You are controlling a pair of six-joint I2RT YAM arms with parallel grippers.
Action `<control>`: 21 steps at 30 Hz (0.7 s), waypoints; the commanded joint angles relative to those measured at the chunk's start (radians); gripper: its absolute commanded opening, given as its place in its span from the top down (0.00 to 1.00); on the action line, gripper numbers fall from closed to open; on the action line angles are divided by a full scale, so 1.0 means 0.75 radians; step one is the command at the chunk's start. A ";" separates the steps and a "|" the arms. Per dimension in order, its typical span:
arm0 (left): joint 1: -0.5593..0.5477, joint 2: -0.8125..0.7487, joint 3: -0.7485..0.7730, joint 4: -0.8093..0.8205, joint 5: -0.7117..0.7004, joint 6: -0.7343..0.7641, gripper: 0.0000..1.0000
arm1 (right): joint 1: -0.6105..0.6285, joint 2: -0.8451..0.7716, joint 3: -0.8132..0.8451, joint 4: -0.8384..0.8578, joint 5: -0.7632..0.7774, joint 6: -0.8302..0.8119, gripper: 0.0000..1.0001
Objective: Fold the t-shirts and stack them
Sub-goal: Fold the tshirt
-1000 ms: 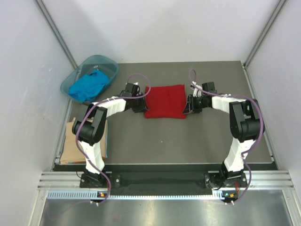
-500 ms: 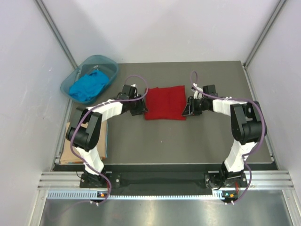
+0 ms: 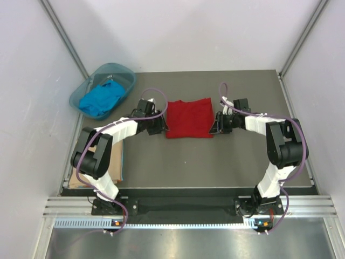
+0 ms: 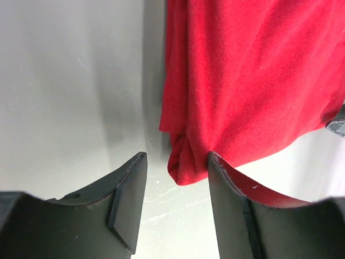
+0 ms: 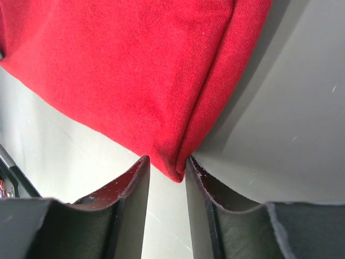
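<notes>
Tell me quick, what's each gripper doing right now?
Left gripper: open, a corner of the red t-shirt between its fingers, not pinched.
Right gripper: part open at the red t-shirt's other near corner.

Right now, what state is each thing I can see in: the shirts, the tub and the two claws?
red t-shirt: folded, lying flat.
blue t-shirt: crumpled in the teal basin.
tan t-shirt: folded flat.
teal basin: upright, holding the blue t-shirt.
left gripper: open at the red t-shirt's corner.
right gripper: part open at another corner; grip unclear.
</notes>
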 commanded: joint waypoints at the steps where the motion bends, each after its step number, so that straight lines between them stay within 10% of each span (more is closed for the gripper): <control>1: 0.004 -0.074 -0.008 0.035 -0.049 0.012 0.46 | -0.001 -0.028 -0.001 0.075 -0.019 0.008 0.67; 21: 0.137 0.453 0.690 -0.022 0.059 0.318 0.47 | -0.011 0.099 0.418 -0.023 0.066 -0.161 0.38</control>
